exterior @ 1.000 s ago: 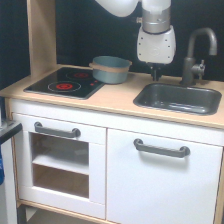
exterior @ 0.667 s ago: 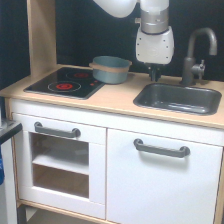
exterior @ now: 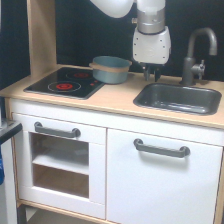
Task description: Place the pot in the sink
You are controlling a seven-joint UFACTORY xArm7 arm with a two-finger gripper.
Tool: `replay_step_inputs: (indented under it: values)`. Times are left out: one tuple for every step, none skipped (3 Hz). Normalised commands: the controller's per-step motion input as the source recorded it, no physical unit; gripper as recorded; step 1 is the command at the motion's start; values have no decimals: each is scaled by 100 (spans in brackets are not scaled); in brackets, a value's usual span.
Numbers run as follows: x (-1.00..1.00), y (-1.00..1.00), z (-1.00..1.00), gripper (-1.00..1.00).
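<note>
The pot [exterior: 110, 69] is sitting upright on the wooden counter [exterior: 115, 100], and everything else is placed here in relation to it. It is resting at the back of the counter, touching or just overlapping the rear corner of the black stovetop [exterior: 66, 82], which is lying toward the exterior view's left of the pot and showing red rings. A small handle is sticking out from the pot's side toward the stovetop.

Toward the exterior view's right of the pot, the gripper [exterior: 152, 74] is hanging from the white arm [exterior: 151, 35], near the pot but apart from it and holding nothing. Its dark fingertips are pointing down, level with the pot's body; they are too small and blurred for me to tell whether they are apart or together.

Further to the exterior view's right of the pot, and a little nearer the camera, the sink [exterior: 178, 98] is lying sunk into the counter, with nothing visible inside it. Behind the sink, well apart from the pot, a dark grey tap [exterior: 198, 55] is curving up and over. Below the pot, under the counter, white cabinet doors [exterior: 160, 185] with grey handles are facing the camera.
</note>
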Motion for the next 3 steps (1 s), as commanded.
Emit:
replay_step_inputs:
  values:
    - [-26,-9,60,100]
    - [-31,-9,61,100]
    - [-35,-9,59,100]
